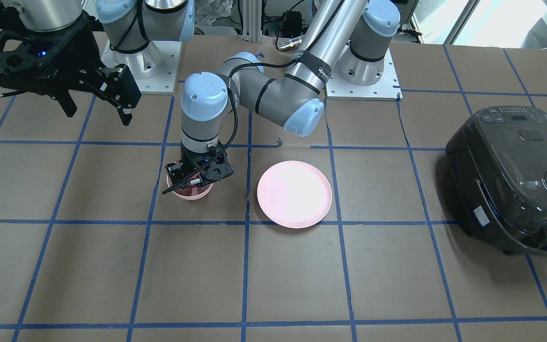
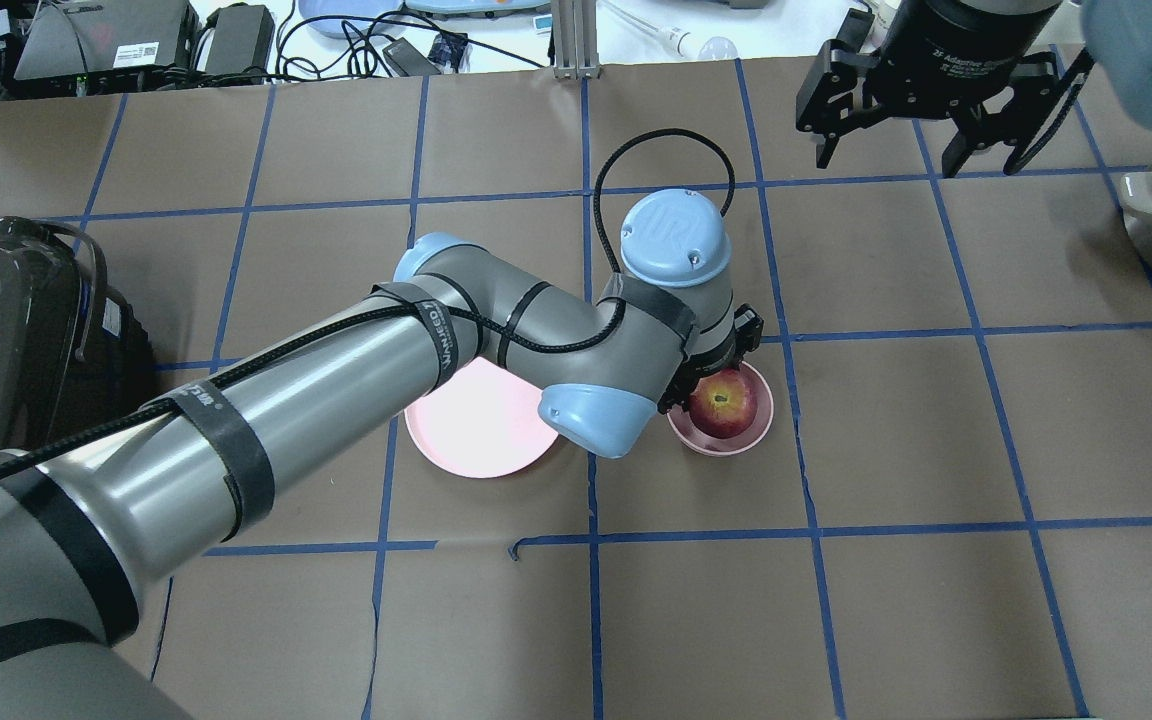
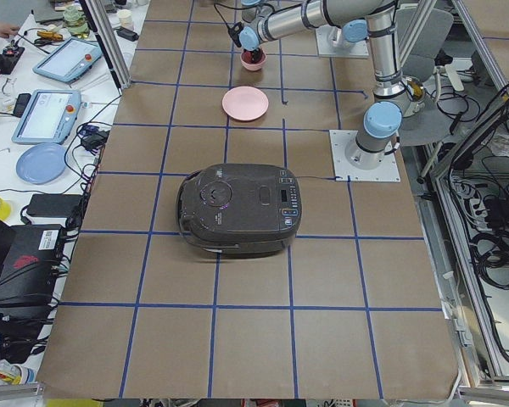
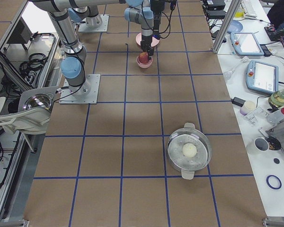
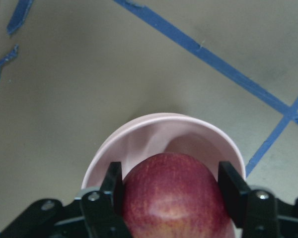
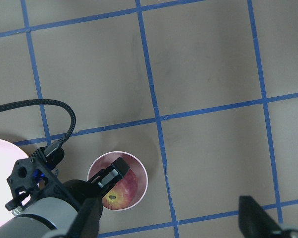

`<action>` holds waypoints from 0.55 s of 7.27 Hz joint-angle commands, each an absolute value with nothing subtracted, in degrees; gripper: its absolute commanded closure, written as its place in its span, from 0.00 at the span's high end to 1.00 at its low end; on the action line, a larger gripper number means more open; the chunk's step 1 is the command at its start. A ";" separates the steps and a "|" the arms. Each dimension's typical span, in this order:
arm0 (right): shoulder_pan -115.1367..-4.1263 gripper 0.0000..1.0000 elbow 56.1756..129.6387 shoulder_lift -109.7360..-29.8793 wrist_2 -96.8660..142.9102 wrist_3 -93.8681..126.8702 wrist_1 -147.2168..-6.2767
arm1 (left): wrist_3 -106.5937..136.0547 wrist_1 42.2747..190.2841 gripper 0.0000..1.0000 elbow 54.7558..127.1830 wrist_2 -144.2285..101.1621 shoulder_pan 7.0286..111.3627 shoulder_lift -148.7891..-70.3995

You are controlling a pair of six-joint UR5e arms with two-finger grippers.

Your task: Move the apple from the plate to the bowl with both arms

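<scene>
The red apple (image 2: 726,403) sits inside the small deep pink bowl (image 2: 728,445), right of the table's middle. My left gripper (image 5: 171,183) reaches down into the bowl, its two black fingers pressed against the apple's sides; it is shut on the apple. The right wrist view shows the same from above, apple (image 6: 120,191) in the bowl (image 6: 141,173). The wide pink plate (image 2: 476,430) lies bare beside the bowl, partly under my left arm; it also shows in the front view (image 1: 294,194). My right gripper (image 2: 921,150) hangs open and empty, high above the table's far right part.
A dark rice cooker (image 1: 515,180) stands at the robot's far left. A steel pot (image 4: 189,151) with a pale round thing in it stands at the far right end. Blue tape lines grid the brown table.
</scene>
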State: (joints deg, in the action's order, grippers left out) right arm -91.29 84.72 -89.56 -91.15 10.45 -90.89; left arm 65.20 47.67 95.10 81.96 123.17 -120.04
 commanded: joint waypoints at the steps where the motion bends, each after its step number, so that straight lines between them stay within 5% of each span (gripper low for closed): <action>1: -91.32 1.00 84.81 -89.47 -90.71 10.28 -90.97 | 65.13 47.64 0.93 95.10 83.40 123.66 -120.41; 4: -91.14 1.00 85.08 -89.47 -90.88 10.20 -90.97 | 64.08 48.07 1.00 95.36 86.57 122.97 -115.86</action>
